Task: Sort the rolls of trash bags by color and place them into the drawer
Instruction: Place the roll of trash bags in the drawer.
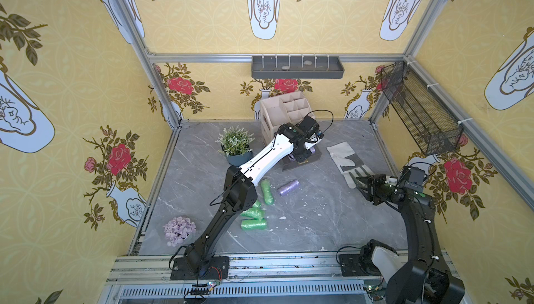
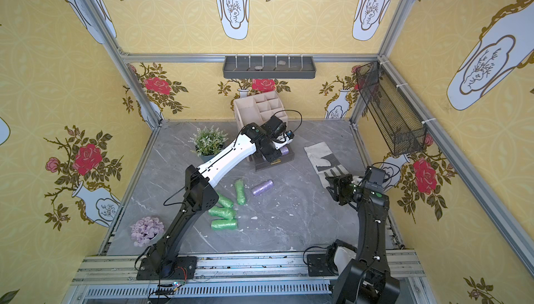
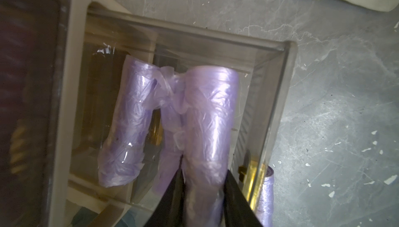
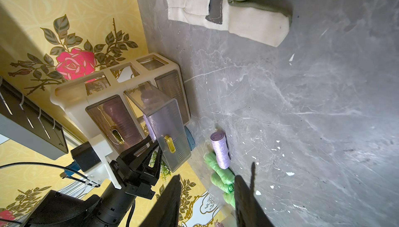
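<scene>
My left gripper reaches into the pulled-out clear drawer of the beige organizer, shut on a lilac roll that points into the drawer. Two more lilac rolls lie inside beside it. On the table, in both top views, lie a loose lilac roll and several green rolls, partly under the left arm. My right gripper hangs open and empty above the table at the right, near the glove. Pink rolls show through the closed drawer beside the pulled-out one.
A white work glove lies right of the drawer. A potted plant stands left of the organizer, and a lilac flower cluster sits at the front left. A wire basket hangs on the right wall and a grey shelf on the back wall.
</scene>
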Motion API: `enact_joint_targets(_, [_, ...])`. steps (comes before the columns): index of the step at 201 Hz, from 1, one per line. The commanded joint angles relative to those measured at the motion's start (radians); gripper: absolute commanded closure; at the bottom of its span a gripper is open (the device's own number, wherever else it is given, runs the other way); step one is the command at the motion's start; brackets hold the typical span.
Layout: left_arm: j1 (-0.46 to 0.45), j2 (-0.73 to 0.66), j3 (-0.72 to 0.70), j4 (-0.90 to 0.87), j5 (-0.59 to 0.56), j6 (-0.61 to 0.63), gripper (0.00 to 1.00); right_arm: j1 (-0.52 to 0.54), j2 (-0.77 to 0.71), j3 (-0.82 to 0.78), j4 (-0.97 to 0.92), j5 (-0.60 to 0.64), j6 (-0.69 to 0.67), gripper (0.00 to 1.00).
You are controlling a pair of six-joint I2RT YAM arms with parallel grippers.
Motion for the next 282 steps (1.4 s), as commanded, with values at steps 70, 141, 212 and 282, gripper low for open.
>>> enact_joint_targets(70, [0.000,-0.006,-0.008,0.023,0.011,-0.005,0.62,0.000,0.000,-0.008,0.002,0.008,-0.015,0.58])
enact_joint_targets(141, [0.000,-0.030,-0.009,0.034,0.010,-0.004,0.58,0.000,-0.002,-0.004,-0.002,0.007,-0.016,0.58])
enact_joint_targets(212, [0.000,-0.064,-0.032,0.036,0.001,-0.004,0.62,0.000,-0.003,-0.002,-0.003,0.007,-0.016,0.58])
enact_joint_targets(282, [0.000,-0.084,-0.110,0.028,-0.005,-0.009,0.71,0.000,-0.007,0.000,-0.005,0.007,-0.016,0.58])
